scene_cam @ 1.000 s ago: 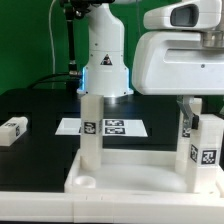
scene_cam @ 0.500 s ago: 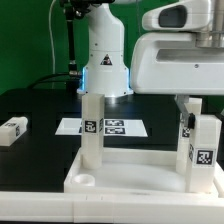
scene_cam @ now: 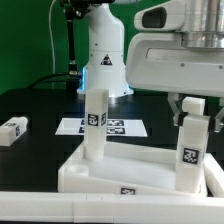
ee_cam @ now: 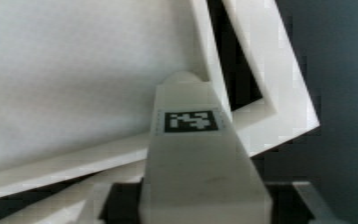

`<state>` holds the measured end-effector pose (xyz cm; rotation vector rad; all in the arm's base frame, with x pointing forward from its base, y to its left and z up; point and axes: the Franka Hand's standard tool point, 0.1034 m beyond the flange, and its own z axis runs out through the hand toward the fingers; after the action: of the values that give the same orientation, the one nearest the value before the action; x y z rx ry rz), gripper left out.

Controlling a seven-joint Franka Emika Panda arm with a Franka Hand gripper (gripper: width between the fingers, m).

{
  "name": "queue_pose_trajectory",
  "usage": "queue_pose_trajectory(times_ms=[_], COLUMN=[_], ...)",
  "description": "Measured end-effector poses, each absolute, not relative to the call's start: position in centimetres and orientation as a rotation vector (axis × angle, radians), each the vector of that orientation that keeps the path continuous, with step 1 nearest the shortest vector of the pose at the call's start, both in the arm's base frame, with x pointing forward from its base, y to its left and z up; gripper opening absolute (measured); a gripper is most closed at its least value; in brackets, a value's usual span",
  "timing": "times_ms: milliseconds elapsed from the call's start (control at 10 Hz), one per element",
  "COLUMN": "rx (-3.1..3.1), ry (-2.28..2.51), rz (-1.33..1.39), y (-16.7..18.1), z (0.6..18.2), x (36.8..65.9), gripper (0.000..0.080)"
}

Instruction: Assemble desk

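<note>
The claw pinches a short square white plastic leg, standing upright in a corner socket of the large white rimmed plastic tabletop on the black counter. It is probably being screwed in; next comes letting go. No writing is readable, only black-and-white tags.

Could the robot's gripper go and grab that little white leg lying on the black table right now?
Probably not yet. The gripper is shut on another leg standing in the tabletop. The loose leg lies far off at the exterior view's left, with nothing on it.
</note>
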<state>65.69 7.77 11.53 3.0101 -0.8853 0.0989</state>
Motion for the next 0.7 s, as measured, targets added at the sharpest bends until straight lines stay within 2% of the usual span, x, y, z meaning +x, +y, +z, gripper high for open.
queue_pose_trajectory(times_ms=[500,600,700], rx=[2.886,2.887,2.887], ry=[-1.139,-1.139,-1.138], rz=[0.101,0.101,0.101], y=[6.1,6.1,6.2], z=[11.6,11.6,11.6], x=[65.5,65.5,65.5], gripper=[0.0291,0.0479,0.0479])
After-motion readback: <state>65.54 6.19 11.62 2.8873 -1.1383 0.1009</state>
